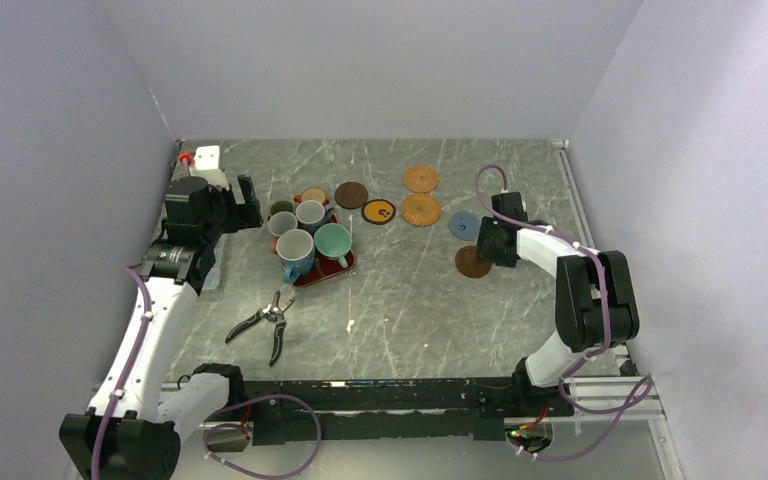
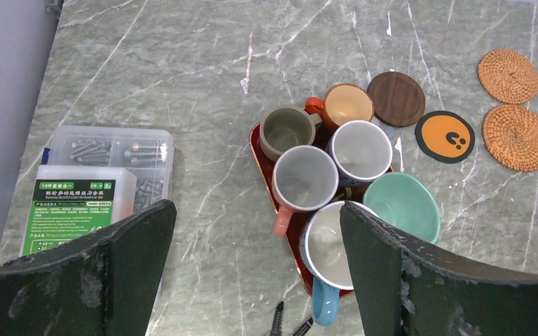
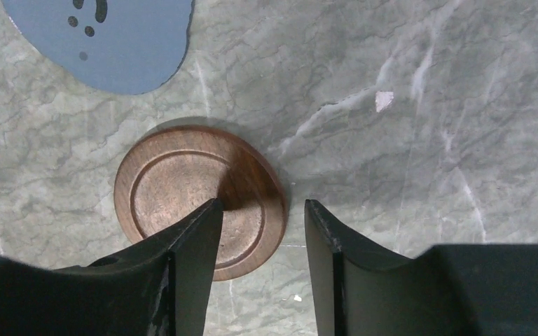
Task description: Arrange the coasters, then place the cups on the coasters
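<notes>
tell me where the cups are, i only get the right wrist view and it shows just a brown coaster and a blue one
Observer: All six cups sit crowded on or against the red tray, left of centre; none is on a coaster.
Operator: what's the left arm doing
Observer: The left gripper hangs open left of the tray, holding nothing.
Operator: more coasters anywhere
Observer: Four: two woven orange coasters, a dark brown coaster and a black-and-orange coaster, just right of the tray.

Brown coaster (image 3: 175,196) — wood-like, matt; table (image 3: 427,105) — smooth veined stone look.
</notes>
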Tool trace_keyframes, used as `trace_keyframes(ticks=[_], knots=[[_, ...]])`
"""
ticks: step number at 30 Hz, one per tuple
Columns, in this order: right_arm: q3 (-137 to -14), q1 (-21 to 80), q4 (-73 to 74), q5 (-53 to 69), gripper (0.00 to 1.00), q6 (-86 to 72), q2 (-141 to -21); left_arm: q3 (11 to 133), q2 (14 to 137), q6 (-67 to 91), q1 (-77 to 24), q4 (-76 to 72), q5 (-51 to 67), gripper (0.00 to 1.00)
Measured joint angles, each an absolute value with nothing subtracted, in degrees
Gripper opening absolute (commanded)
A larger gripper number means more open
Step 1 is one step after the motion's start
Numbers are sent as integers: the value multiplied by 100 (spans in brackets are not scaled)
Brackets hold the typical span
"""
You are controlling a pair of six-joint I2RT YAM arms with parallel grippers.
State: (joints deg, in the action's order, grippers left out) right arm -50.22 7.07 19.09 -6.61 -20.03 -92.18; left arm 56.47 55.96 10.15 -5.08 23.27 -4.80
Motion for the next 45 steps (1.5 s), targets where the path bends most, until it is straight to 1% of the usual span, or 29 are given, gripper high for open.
trace_keyframes(ticks=[4, 13, 25, 38, 40, 41, 45], knots=[[-5046, 679, 1885, -480, 42, -1973, -9268, 5647, 5596, 1017, -508, 2324, -480, 94], [-5059, 679, 1831, -121, 37, -1885, -9314, 5647, 5599, 1020, -508, 2318, -436, 94], [-5061, 834, 1614, 373, 36, -1920, -9411, 5647, 5601, 1024, -508, 2316, -416, 94], [-5450, 1896, 1262, 290, 36, -2257, -9839, 5647, 5614, 1024, -508, 2318, -395, 94], [-5450, 1957, 1267, 226, 39, -2261, -9835, 5647, 5614, 1024, -508, 2318, -395, 94], [-5450, 1979, 1269, 172, 41, -2259, -9824, 5647, 5614, 1026, -508, 2318, -395, 94], [-5398, 2108, 1282, -25, 60, -2213, -9559, 5647, 5614, 1026, -508, 2318, -395, 94]])
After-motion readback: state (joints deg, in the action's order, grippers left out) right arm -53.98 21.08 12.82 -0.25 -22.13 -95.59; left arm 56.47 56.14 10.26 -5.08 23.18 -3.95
